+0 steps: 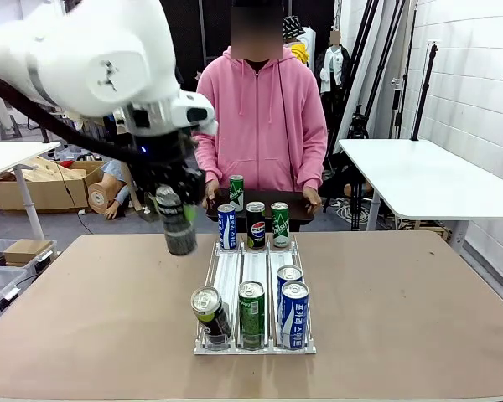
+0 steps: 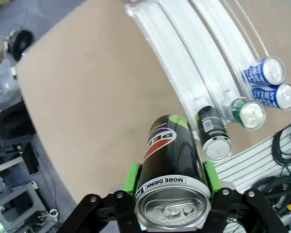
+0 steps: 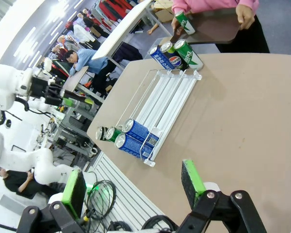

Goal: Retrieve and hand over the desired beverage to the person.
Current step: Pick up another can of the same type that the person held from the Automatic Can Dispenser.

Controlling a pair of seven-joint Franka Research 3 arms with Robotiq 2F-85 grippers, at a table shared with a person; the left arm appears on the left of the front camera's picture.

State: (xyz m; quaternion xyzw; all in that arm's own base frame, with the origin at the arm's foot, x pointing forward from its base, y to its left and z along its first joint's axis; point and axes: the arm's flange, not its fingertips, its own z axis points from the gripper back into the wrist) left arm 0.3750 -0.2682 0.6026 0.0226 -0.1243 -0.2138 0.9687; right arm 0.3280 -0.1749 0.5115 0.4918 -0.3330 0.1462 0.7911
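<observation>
Fingers of the left gripper [image 2: 172, 187] clamp a black Pepsi can [image 2: 172, 160], green pads on both sides, held above bare table [image 1: 92, 310] at 10 o'clock of the clear rack [image 1: 253, 280]. Open tabletop lies below and left of the can, out to the table's left edge. Right gripper [image 3: 133, 187] fingers are spread wide with nothing between them, hovering over bare table near its near edge. Rack near end carries a tilted dark can [image 1: 210, 310] in the left lane, a green can [image 1: 251, 311] in the middle, two blue cans [image 1: 292, 306] in the right lane. At the rack's far end, 12 o'clock, stand a blue can [image 1: 226, 226], another Pepsi can [image 1: 256, 224] and a green can [image 1: 280, 224]. Person [image 1: 262, 109] in pink stands at the far edge holding a dark tray [image 1: 298, 203], a green can [image 1: 235, 192] standing on it.
</observation>
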